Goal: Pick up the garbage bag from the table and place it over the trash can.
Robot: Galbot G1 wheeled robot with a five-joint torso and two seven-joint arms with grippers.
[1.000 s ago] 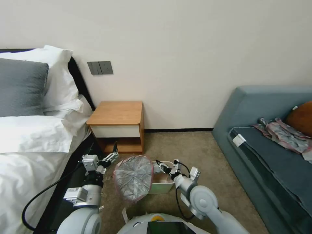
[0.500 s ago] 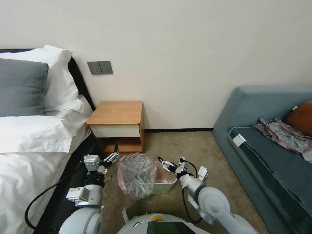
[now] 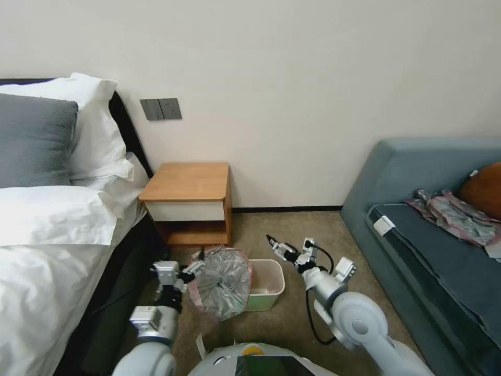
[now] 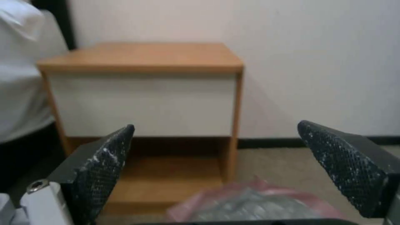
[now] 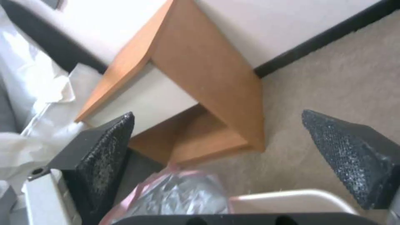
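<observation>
Draping: the garbage bag (image 3: pixel 222 282) lies bunched over the left rim of the trash can (image 3: pixel 267 284) and spills down its outer left side to the carpet, so most of the bin's mouth is uncovered. As I judge it, the covering step is only half done.
Bag detail: its pink edge rings the crumpled grey-silver film; it faces the robot rather than gaping over the bin, which likely explains why it hangs outside instead of lining the inside.
Left pincer (image 3: pixel 197 265): just beside the bag's upper left edge, fingers spread apart with nothing between them; the left wrist view has the bag (image 4: pixel 254 206) lying low between the open fingers. This placement suits taking the edge on that side.
Right pincer (image 3: pixel 275 244): raised above the carpet to the far right of the bin, apart from it, fingers spread and empty; its own camera looks down at the bin's rim (image 5: pixel 292 200) and the bag (image 5: pixel 175 193).
Nightstand (image 3: pixel 188 201): stands against the wall beyond the bin, its top bare, so the bag is already off it.
</observation>
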